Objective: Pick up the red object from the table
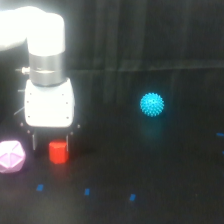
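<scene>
- The red object (58,152) sits low on the dark desk (150,170), directly under the white arm's tool (51,141).
- The tool's dark fingers (34,140) hang on either side of the red object's top; whether they clench it or stand released, I cannot tell.
- A pale pink polyhedron (11,156) lies just beside the red object, toward the exterior view's left.
- A cyan spiky ball (152,104) is well apart from the red object, toward the exterior view's right and farther back.
- Small blue marks (87,191) dot the desk nearer the camera than the red object.
</scene>
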